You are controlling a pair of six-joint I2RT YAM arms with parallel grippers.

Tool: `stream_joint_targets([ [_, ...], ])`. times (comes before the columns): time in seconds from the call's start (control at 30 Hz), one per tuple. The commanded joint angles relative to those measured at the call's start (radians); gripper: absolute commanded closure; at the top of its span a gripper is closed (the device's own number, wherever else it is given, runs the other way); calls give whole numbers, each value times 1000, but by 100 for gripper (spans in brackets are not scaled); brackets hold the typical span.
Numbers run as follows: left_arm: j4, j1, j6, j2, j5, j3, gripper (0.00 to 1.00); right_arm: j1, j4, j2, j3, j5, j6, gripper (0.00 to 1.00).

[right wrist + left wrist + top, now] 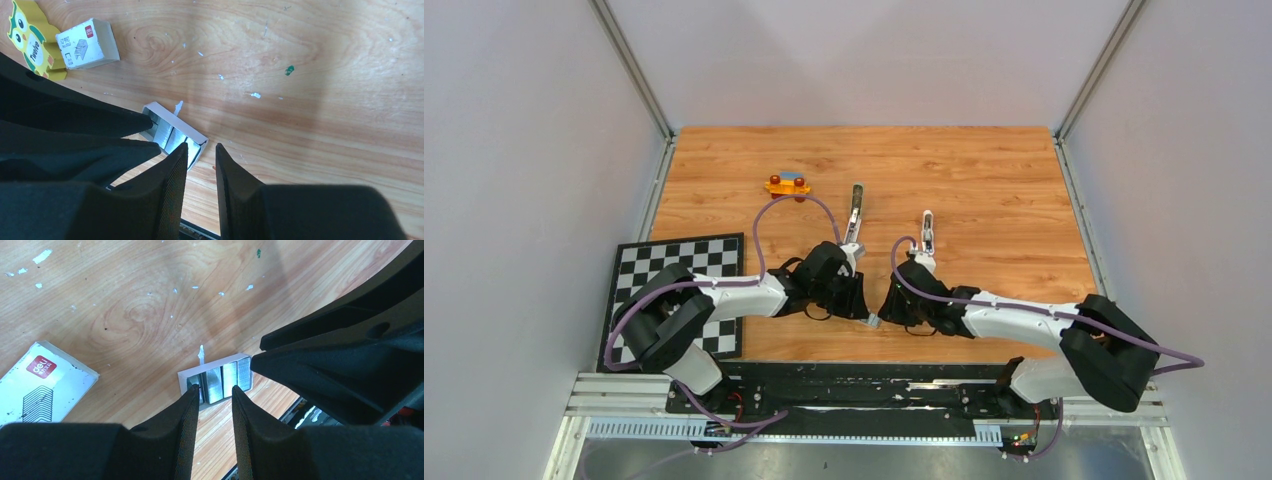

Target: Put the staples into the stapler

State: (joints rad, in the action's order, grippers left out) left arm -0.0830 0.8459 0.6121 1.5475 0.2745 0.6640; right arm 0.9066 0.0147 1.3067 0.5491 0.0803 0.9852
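The staples are several silver ridged blocks lying side by side in a small open white tray. They also show in the right wrist view, and the tray shows in the top view between both wrists. My left gripper is open and empty, its fingertips just above the tray's near side. My right gripper is open and empty, at the tray's opposite end. A slim grey stapler lies farther back on the table, outside both wrist views.
A white box with red print lies left of the tray and shows in the right wrist view beside a yellow owl toy. A slim silver-white piece and an orange toy lie farther back. A checkerboard lies at the left.
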Motion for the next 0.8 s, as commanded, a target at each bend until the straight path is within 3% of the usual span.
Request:
stream_joint_targets([
  [0.0, -28, 8, -15, 14, -18, 22, 67, -8, -30, 8, -23, -10, 35, 70],
  [0.27, -36, 11, -5, 25, -16, 20, 67, -4, -57, 27, -33, -34, 53, 73],
  [0.77, -20, 22, 19, 8, -34, 9, 67, 32, 54, 31, 6, 9, 73, 73],
])
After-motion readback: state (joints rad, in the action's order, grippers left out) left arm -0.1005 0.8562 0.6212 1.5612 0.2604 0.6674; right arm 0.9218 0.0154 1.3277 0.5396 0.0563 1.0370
